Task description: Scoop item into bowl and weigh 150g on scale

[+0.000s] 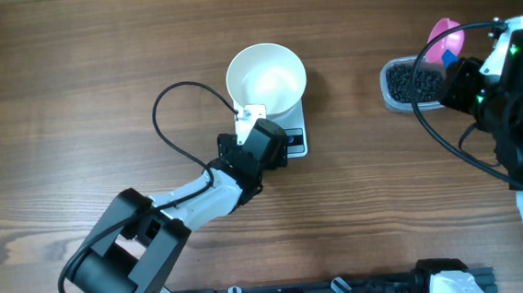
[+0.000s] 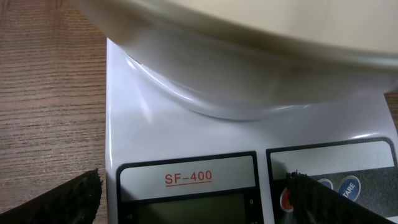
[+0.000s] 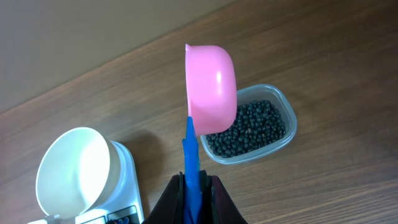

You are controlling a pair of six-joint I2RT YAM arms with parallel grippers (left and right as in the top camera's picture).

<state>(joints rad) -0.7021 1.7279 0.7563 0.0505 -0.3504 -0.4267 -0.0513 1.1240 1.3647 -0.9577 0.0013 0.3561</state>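
White bowl (image 1: 266, 77): upright, empty, sitting on the white scale (image 1: 297, 125) before me. Black beads (image 1: 413, 83): loose heap in a clear tub (image 1: 388, 90), well to my right.

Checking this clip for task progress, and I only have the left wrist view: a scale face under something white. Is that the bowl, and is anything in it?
Observer: Yes, the bowl sits on the scale; the overhead view shows it empty.
Operator: Where are the beans?
Observer: The black beans are in a clear tub on the table to the right of the scale, apart from it.
Operator: Is the right arm doing anything?
Observer: The right gripper is shut on the blue handle of a pink scoop, held up beside the tub.
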